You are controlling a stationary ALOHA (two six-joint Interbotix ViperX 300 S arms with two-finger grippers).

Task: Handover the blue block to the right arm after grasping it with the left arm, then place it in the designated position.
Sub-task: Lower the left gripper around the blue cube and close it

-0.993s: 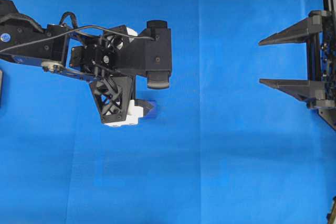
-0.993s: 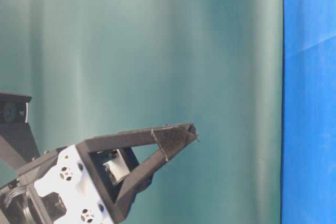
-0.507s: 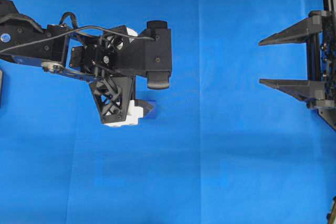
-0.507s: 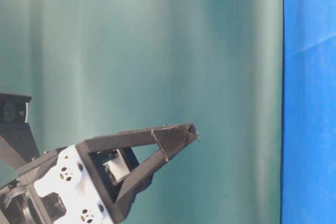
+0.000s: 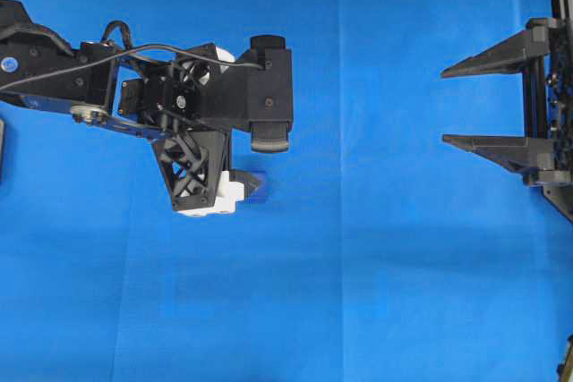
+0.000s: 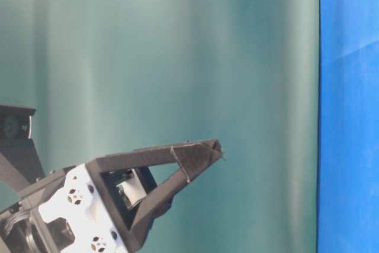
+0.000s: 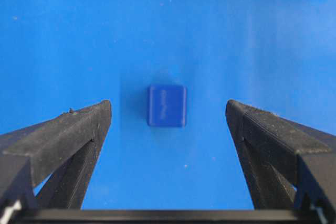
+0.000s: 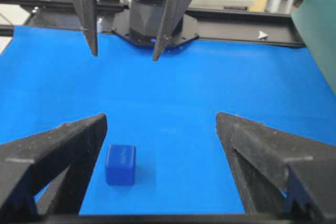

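Left pincer [image 7: 168, 114] spread wide above blue block [image 7: 166, 106], overhead view half-hides block

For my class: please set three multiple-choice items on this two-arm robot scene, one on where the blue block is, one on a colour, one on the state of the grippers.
1. Where is the blue block?
A. On the blue cloth, under the left gripper
B. Between the right gripper's fingers
C. On a tray

2. What colour is the cloth?
A. Green
B. Blue
C. White

3. How do the two grippers stand?
A. Both shut
B. Only the left open
C. Both open, empty

Answers: 1 A, the left wrist view shows the block lying on the cloth between the spread fingers, untouched. 2 B, every view of the tabletop shows blue. 3 C, the right gripper also has its fingers apart with nothing between.
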